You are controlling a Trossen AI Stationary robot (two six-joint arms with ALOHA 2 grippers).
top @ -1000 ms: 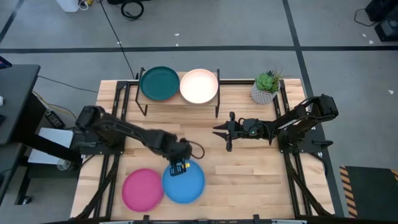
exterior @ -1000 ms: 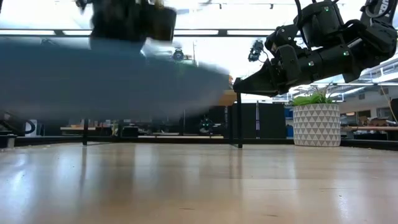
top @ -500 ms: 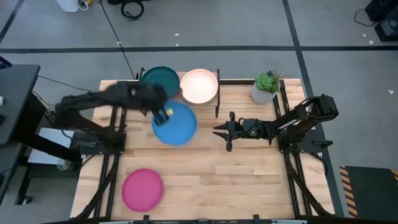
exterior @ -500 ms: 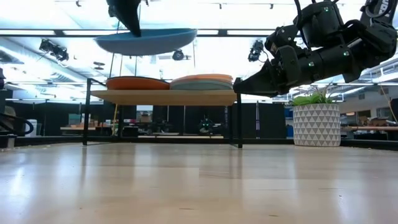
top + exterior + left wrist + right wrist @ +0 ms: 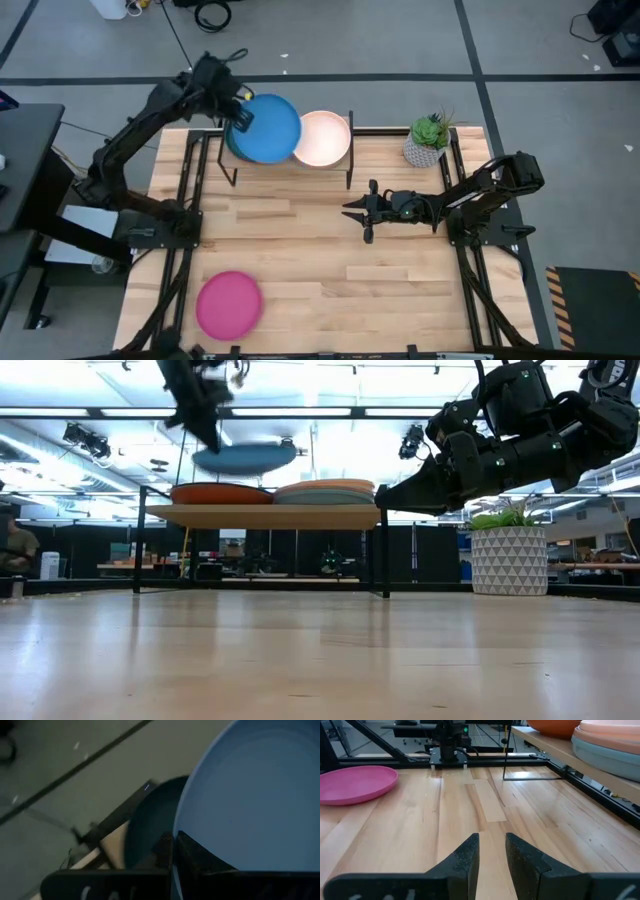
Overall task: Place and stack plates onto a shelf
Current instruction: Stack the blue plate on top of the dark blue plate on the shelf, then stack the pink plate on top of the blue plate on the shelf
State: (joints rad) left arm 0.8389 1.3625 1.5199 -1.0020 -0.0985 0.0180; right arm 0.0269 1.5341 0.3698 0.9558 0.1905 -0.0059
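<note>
**Blue plate hanging over the shelf's left stack**

I am holding the blue plate (image 5: 268,129) by its rim in my left gripper (image 5: 241,117), my fingers pinched tight on its edge. It is hanging in the air just above the left end of the shelf (image 5: 262,515), apart from the plates beneath it. The plate is round, shallow and plain, one even blue with no pattern; from the low view (image 5: 245,457) it is showing as a thin curved dish, roughly level. In my left wrist view its smooth inside (image 5: 250,795) is filling the upper right of the picture, with the dark teal plate (image 5: 150,822) lying below it on the left stack. The orange plate (image 5: 222,493) is showing at that stack's side.

On the shelf's right end the cream plate (image 5: 322,138) is topping another stack, with a pale teal plate (image 5: 610,757) lower in it. The pink plate (image 5: 229,304) is lying alone on the table (image 5: 400,290) near the front left corner.

My right gripper (image 5: 352,209) is hovering over the middle of the table, holding nothing, its fingers (image 5: 465,857) standing a narrow gap apart.

I am finding no readable writing, brand or label on any plate.
</note>
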